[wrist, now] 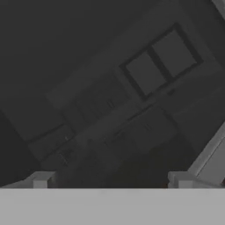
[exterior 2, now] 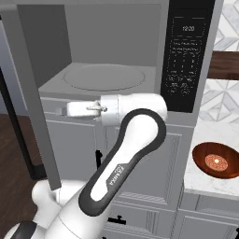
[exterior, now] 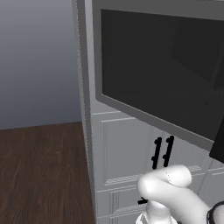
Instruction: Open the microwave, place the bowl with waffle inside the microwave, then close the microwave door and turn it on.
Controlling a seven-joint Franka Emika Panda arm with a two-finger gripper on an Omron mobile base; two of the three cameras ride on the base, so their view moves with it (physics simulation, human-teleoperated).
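The microwave (exterior 2: 186,56) stands open, its grey cavity and round turntable (exterior 2: 107,77) bare. The microwave door (exterior: 157,65) is swung far out; in the right base view it is an edge-on grey panel (exterior 2: 32,93) with its black bar handle (exterior 2: 14,130) on the far side. My gripper (exterior 2: 60,112) reaches left to the door's inner face. In the hand view the dark glass sits close ahead, and the gripper (wrist: 110,180) is open with nothing between its fingertips. The brown bowl (exterior 2: 217,161) with the waffle rests on the counter to the right of the microwave.
Grey panelled cabinet doors with small black handles (exterior: 162,152) sit under the microwave. The white counter (exterior 2: 205,182) carries the bowl; patterned tiles and a wooden shelf (exterior 2: 224,65) lie behind it. Dark wood floor (exterior: 39,175) spreads to the left.
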